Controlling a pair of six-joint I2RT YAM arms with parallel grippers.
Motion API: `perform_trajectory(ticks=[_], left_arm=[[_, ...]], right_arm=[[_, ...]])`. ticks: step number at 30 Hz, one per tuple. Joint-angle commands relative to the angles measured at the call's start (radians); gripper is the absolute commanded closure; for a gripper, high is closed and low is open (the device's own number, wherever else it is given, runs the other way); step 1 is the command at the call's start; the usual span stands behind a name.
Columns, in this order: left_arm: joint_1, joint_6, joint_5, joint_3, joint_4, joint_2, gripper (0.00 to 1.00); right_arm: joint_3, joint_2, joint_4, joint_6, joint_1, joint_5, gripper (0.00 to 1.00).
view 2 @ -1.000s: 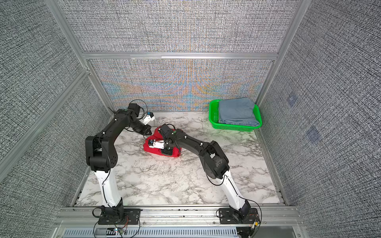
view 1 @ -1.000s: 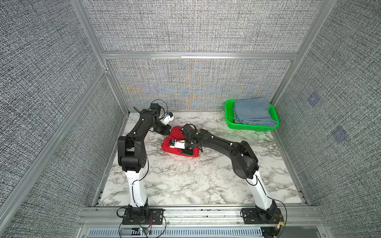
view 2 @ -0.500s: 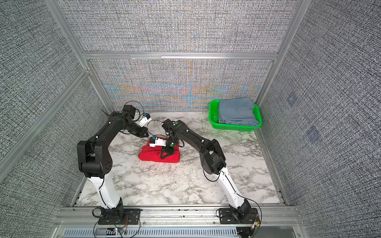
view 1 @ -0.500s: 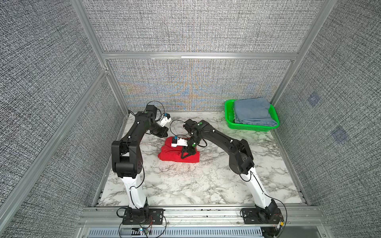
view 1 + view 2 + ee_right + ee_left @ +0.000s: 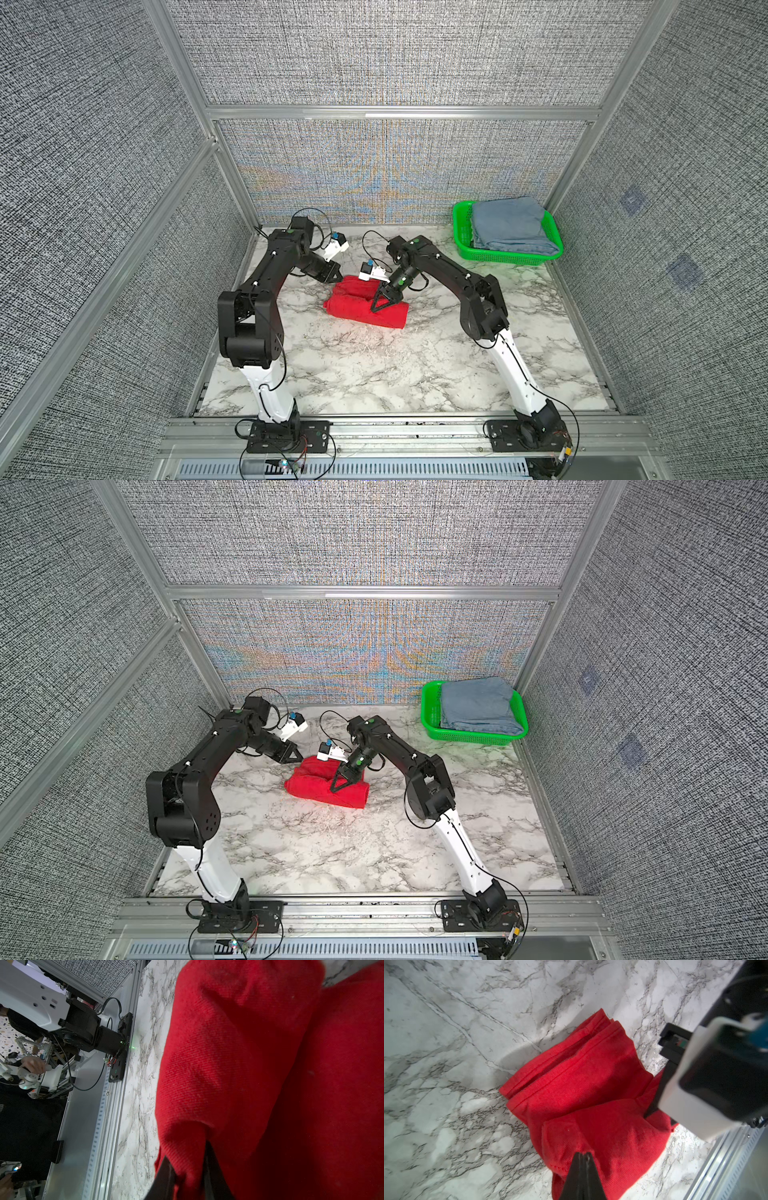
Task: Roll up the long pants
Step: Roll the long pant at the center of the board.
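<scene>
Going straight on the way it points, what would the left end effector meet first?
Most likely the long pants: the left end effector, shut, aims into the edge of the red bundle and may be touching it; depth is unclear.

In the right wrist view the long pants (image 5: 270,1084) run off the frame and hide the tips of the blurred, edge-cut right gripper (image 5: 187,1175).

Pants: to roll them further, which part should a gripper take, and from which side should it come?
Probably best is the raised fold on top of the pants, coming from above, jaws across the ridge. It bulges off the table, so it can be pinched; the flat hems lie tight on the marble. The right gripper pinches this fold.
</scene>
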Motion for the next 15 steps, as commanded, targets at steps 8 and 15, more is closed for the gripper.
perform_trajectory(ticks=[8,15], left_arm=[[-0.001,0.119,0.145,-0.014,-0.063,-0.032,0.98],[-0.021,0.184,0.16,-0.012,-0.112,0.003,0.98]], right_arm=[[0.011,0.058,0.064,0.087,-0.021,-0.003,1.0],[0.03,0.114,0.104,0.173,-0.052,-0.002,1.0]])
